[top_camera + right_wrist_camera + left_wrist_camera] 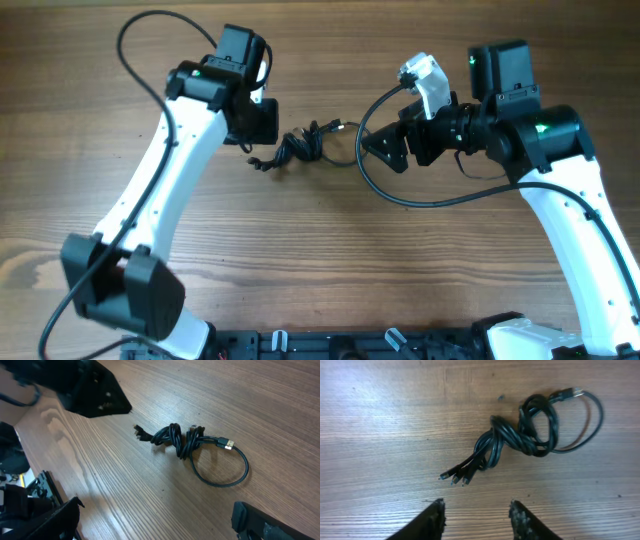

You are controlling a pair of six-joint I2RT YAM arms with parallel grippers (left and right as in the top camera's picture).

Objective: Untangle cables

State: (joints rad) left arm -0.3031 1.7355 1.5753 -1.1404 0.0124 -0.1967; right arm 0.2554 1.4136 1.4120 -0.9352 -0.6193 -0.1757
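Overhead: the cables (pixel 300 145) lie knotted on the counter (pixel 320 260) between both arms.

Left wrist: the left claw (pixel 477 512) gapes empty just short of the loose plug ends (pixel 454 478), likely the easiest hold.

Right wrist: the right claw (pixel 157 520), wide and empty, faces the limp, light free loop (pixel 235 477).

Free table (pixel 330 250) surrounds the cables (pixel 300 145), flanked by left gripper (pixel 477 510) and right gripper (pixel 155 520).

The knotted cables (pixel 300 146) lie on the wooden table (pixel 330 265) between the left arm (pixel 178 165) and right arm (pixel 560 185)
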